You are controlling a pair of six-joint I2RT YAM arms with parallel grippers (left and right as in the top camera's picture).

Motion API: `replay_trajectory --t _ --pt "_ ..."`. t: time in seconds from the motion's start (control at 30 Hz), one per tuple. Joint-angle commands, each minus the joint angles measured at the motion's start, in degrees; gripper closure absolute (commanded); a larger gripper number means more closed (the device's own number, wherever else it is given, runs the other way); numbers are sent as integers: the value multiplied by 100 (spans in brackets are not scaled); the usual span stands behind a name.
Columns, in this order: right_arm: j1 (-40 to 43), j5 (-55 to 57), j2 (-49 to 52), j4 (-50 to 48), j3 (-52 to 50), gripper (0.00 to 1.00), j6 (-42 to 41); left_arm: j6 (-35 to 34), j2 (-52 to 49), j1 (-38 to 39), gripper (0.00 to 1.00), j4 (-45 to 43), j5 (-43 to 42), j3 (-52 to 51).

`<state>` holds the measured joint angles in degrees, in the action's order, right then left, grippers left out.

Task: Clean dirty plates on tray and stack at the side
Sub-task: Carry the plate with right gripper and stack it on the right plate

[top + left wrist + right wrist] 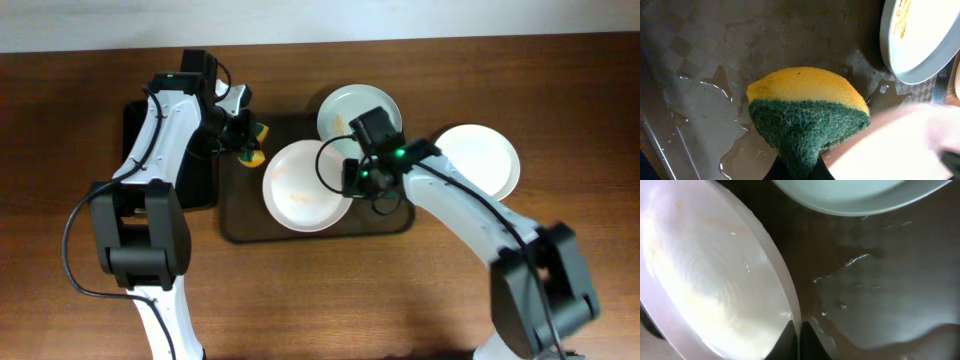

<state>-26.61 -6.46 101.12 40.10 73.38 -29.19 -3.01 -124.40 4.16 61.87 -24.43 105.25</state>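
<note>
The sponge [807, 115] hides the left gripper's [244, 138] fingertips; the right arm [450, 195] covers part of the plate [350, 108] nearest the worktop's far edge.

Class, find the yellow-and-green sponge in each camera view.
Overhead: sponge at the left end of the tray, in the left gripper.
Left wrist: sponge centre frame.
Right wrist: not in view.
Shared landmark: the wet tray.

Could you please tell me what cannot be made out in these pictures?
Overhead: right hand fingertips, hidden beneath its own wrist.
Left wrist: left hand fingers, behind the yellow-and-green sponge; pale blur lower right, unidentifiable.
Right wrist: rear round white plate, cut off by top edge; smears on the held round white plate, lost in glare.
</note>
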Motion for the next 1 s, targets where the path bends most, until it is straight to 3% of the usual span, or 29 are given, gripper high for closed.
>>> replay_trajectory --t 0.0,0.17,0.4,0.57,0.77,0.87,0.97 --pt "-208 1414 -664 354 120 96 197 -37 35 0 99 -50 271 39" --pt "-846 3812 -1340 621 120 96 195 -37 35 7 100 -50 326 39" --pt "-2006 7534 -1381 531 120 96 201 -37 35 7 100 -50 326 37" --pt "-2444 8404 -1381 249 120 96 542 -37 33 7 99 -50 326 26" --pt "-2461 8083 -1381 212 120 96 538 -35 22 7 100 -52 328 -26" --pt "-2159 6693 -1384 214 120 96 474 -37 17 7 99 -76 328 -26" --pt "-1342 4640 -1408 348 120 96 487 -37 -42 7 99 -68 328 -26"
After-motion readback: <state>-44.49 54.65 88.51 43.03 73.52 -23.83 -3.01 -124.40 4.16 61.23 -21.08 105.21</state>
